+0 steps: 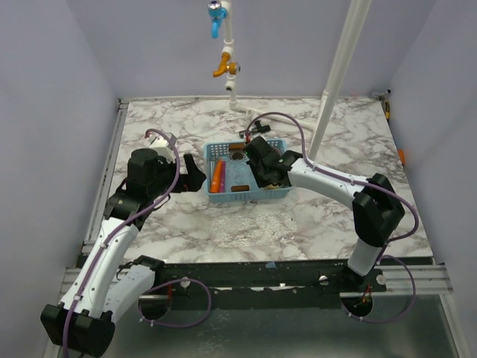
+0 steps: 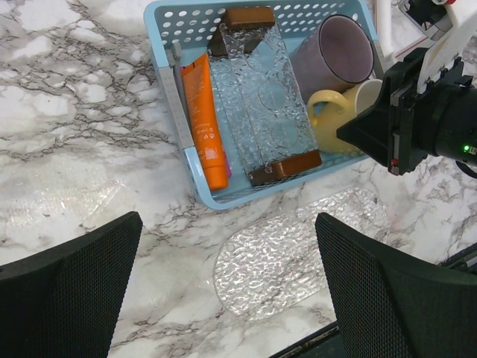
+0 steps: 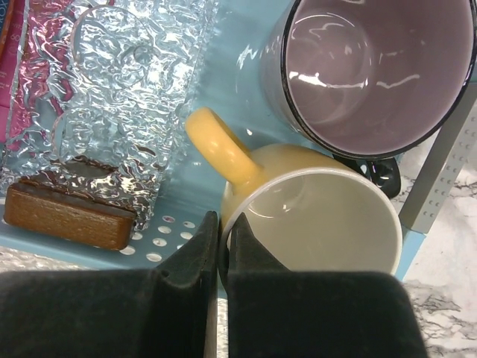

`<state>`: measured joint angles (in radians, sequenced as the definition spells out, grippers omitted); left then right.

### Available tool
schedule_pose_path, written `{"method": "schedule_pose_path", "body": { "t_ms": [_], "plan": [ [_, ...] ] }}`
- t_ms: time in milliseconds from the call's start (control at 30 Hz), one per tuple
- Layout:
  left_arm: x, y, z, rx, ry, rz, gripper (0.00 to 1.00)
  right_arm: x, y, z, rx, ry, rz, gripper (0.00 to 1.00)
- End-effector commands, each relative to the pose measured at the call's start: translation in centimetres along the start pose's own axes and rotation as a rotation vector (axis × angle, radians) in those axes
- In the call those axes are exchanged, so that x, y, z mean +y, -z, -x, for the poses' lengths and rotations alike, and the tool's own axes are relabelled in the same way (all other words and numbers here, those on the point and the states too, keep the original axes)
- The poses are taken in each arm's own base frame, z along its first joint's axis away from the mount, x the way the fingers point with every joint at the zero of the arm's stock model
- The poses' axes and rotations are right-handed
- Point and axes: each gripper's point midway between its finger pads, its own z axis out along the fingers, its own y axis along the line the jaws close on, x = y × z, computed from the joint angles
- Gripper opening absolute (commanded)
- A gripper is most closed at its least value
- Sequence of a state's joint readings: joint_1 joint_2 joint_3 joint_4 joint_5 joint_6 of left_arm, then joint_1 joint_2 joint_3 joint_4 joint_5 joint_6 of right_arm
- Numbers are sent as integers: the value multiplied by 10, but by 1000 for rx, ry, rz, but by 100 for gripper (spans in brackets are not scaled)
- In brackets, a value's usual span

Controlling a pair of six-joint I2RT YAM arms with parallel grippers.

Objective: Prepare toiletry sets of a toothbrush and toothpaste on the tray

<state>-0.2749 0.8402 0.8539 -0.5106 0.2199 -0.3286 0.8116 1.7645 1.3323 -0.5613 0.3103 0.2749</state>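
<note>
From above, the left end effector (image 1: 195,173) sits at 9 o'clock of the blue basket (image 1: 212,147), the right end effector (image 1: 262,177) over its 3 o'clock side. Left wrist: fingers spread wide; toothpaste (image 2: 205,119) and toothbrush (image 2: 173,93) lie side by side along the basket's 9 o'clock wall. Right wrist: fingers pressed together at the yellow mug's (image 3: 320,224) rim.

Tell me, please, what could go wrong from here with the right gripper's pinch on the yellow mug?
1. The right gripper pinches only the thin rim of the yellow mug, beside its handle. If lifted like this, the mug may swing or slip out.
2. The purple mug sits right against it and could be knocked or dragged along.
3. The mug's handle lies close to the clear tray in the blue basket and might catch it.
</note>
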Motion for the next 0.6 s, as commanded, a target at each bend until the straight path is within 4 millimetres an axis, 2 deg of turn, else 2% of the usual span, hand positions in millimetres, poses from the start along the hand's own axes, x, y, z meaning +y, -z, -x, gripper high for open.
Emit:
{"method": "schedule_pose_path", "body": {
  "t_ms": [0, 200, 300, 433, 567],
  "plan": [
    [1, 2, 2, -17, -21, 5, 99, -6, 12, 25, -59, 33, -23, 0],
    [1, 3, 3, -24, -21, 7, 99, -16, 44, 47, -114, 94, -28, 0],
    [2, 4, 4, -30, -20, 14, 99, -14, 60, 52, -134, 125, 14, 0],
    [6, 6, 7, -49, -17, 44, 99, -5, 82, 55, -161, 183, 86, 0],
    [14, 10, 12, -79, -7, 96, 99, 21, 110, 58, -209, 270, 201, 1]
  ]
}}
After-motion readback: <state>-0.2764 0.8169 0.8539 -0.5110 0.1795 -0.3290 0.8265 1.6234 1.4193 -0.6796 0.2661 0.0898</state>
